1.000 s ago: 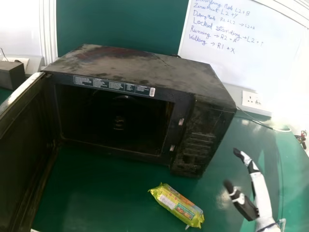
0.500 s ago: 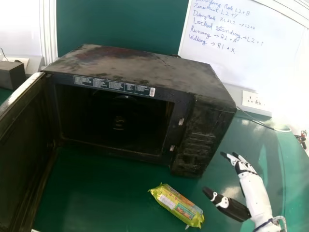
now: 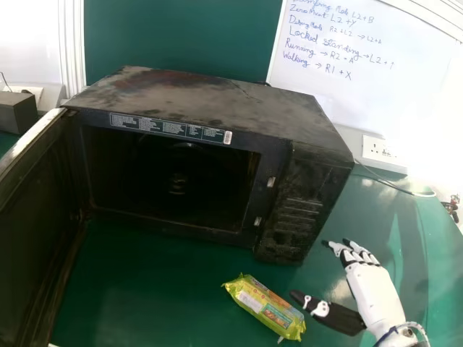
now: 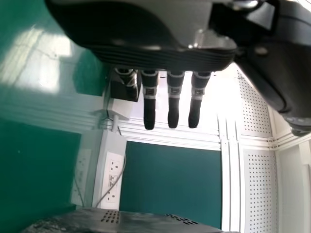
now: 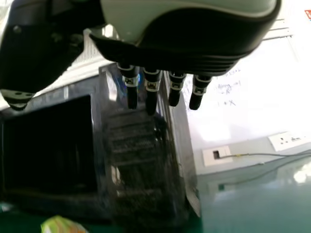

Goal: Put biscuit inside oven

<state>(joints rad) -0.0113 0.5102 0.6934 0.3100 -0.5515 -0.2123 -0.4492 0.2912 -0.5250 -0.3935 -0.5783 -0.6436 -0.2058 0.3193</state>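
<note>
Lying on the green table (image 3: pixel 159 296), bottom of the frame just right of centre: the biscuit (image 3: pixel 264 307), yellow-green pack, slanted from upper left to lower right. It sits outside the oven (image 3: pixel 311 202), in front of its right half.

Right hand (image 3: pixel 376 293) is at lower right, just beside the pack, reading as apart from it. Fingers straight, slightly fanned, pointing toward upper left. Thumb out straight, well clear of the fingers, tip near the pack's right end. Right wrist view agrees: fingers straight, small gaps between them, thumb off to the side.

Left hand (image 4: pixel 149 104) shows in the left wrist view. Fingers straight, side by side with gaps, thumb well apart.

Oven fills the middle of the frame, dark, dusty on top. Door (image 3: pixel 32 224) wide open along the left edge, cavity facing out. Label strip (image 3: pixel 170 129) above the opening, panel of buttons on the right side.

Behind: green board (image 3: pixel 173 36) at top centre-left, whiteboard (image 3: pixel 405 65) with handwriting at upper right, socket (image 3: pixel 377 149) below it, cable (image 3: pixel 405 190) on the table. Dark box (image 3: pixel 18 113) at the left edge, upper part.
</note>
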